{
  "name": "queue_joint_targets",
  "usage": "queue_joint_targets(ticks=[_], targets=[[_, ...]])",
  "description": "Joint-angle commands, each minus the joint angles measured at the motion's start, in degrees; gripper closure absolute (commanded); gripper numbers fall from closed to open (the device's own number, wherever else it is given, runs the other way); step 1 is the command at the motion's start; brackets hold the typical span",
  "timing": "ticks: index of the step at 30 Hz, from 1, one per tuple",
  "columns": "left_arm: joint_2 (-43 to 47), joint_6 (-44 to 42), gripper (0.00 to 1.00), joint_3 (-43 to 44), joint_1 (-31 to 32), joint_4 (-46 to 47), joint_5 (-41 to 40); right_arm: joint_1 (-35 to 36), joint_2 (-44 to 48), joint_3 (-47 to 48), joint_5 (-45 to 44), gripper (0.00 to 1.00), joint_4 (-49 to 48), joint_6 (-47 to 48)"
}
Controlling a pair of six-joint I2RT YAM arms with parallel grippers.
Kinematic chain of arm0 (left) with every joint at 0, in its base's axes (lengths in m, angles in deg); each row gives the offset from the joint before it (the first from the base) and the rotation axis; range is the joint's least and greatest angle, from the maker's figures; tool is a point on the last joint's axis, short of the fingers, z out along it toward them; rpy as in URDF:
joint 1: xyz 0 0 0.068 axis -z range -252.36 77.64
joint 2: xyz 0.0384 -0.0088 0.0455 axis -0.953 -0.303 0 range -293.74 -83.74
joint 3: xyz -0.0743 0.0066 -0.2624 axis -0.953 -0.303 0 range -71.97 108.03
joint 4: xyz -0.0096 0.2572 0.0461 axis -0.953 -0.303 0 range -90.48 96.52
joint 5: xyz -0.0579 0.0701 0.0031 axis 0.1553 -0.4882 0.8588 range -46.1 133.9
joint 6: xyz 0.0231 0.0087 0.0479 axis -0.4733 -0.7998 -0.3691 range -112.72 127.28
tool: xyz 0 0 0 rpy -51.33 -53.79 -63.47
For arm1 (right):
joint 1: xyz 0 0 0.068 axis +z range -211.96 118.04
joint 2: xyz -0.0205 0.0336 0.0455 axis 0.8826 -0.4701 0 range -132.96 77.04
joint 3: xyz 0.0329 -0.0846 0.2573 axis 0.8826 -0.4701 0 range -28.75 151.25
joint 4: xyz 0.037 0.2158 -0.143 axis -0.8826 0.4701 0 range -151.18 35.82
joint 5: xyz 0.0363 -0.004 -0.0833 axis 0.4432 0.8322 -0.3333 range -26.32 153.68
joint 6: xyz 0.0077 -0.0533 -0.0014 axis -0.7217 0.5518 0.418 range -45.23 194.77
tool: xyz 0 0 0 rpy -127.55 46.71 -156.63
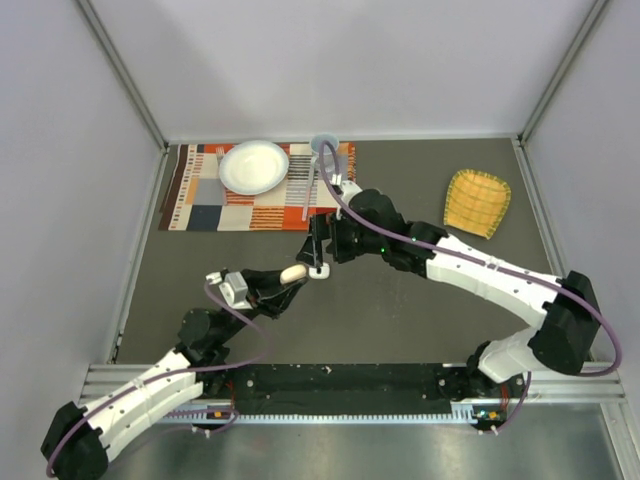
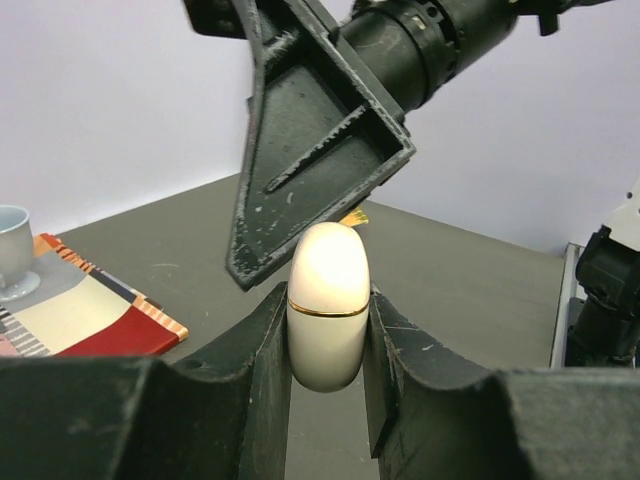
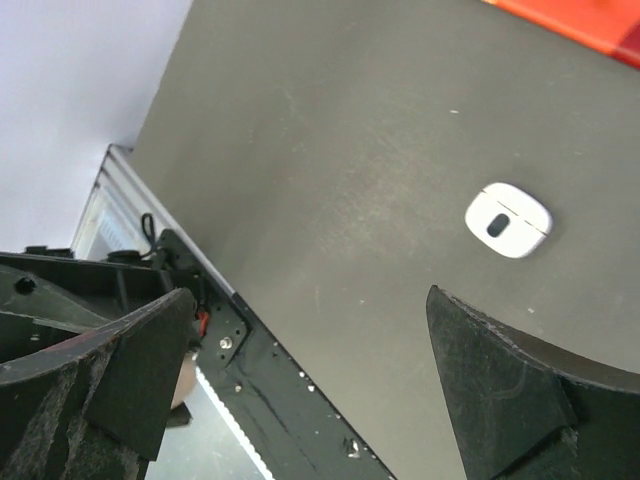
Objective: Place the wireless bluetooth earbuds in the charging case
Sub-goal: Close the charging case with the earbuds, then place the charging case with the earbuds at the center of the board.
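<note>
- Charging case (image 2: 328, 300), cream, lid shut along a gold seam, contents hidden.
- Left fingers (image 2: 265, 380) pinch its sides above the counter (image 1: 400, 310); long axis points out past the fingertips.
- Right fingers (image 3: 500, 400) spread wide; second white case (image 3: 508, 220) lies flat on counter.

Pale, plain walls (image 1: 340, 60) closed me in at the back and on both sides, joined at the corners by aluminium posts (image 1: 122, 70). The counter (image 1: 400, 320) was dark grey and matte, evenly lit, with a metal rail (image 1: 130, 378) along its near edge.
</note>
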Motion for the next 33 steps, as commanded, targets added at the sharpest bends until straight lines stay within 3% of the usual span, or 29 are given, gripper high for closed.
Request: queue_joint_targets(ticks=[1,8,14,19,23,29,33], targets=[[1.6,0.2,1.00,-2.3,0.0,-1.9,-2.5,0.7,5.4,-1.9,-9.9,0.01,-0.7,-1.6],[4.6,0.1,1.00,0.3,0.0,-10.8,-6.6,0.6,10.4,-8.3,-30.5,0.01,-0.7,-8.8],[4.7,3.7,1.00,3.9,0.0,-17.0,-9.3,0.5,13.0,-12.2,-38.8,0.01,-0.7,-12.3],[-0.2,5.9,1.00,8.2,0.0,-23.0,-10.0,0.5,13.4,-13.6,-40.2,0.01,-0.7,-13.4],[-5.3,9.5,1.00,9.3,0.0,-20.1,-11.9,0.4,13.2,-14.6,-39.3,0.01,-0.7,-14.0],[-13.7,11.2,1.00,14.4,-0.1,-25.1,-8.9,0.4,14.3,-16.0,-39.9,0.01,-0.5,-14.3],[-18.8,14.1,1.00,15.5,-0.1,-23.1,-4.9,0.4,15.1,-16.9,-41.0,0.01,-0.5,-14.2]])
